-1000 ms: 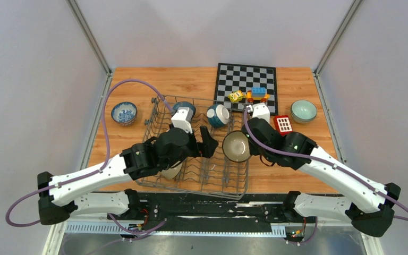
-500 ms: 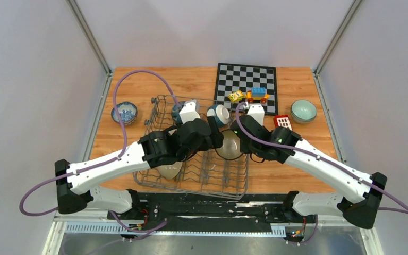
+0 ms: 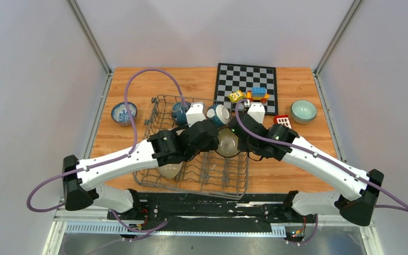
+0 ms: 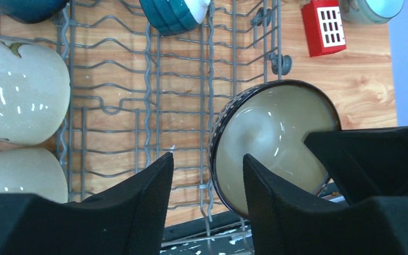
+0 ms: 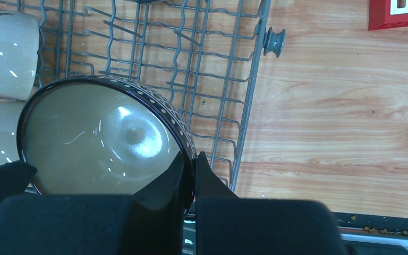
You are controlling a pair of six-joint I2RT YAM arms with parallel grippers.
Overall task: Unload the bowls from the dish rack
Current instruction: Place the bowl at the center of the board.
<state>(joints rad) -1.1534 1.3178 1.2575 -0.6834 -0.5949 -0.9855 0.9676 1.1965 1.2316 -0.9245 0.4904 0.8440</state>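
Wooden tabletop (image 3: 138,79) bore the dish rack (image 3: 228,183), above whose right end both arms had closed in slightly since a second before. The right gripper (image 5: 194,159) pinched the brown-rimmed bowl (image 5: 101,138) by its edge, jaws tight. The left wrist view showed the left gripper (image 4: 207,159), narrowed yet gapped, straddling the opposite rim.

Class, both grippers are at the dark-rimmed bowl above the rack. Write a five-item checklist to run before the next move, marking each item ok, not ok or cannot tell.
1. Rim of the dark-rimmed bowl pinched by the right gripper: ok.
2. Opposite rim lies between the fingers of the left gripper: ok.
3. Left jaws closed on that rim: not ok, they stand apart.
4. Bowl lifted free of the dish rack prongs: cannot tell.
5. Rack unloaded: not ok, beige bowls and a teal bowl lie in it.
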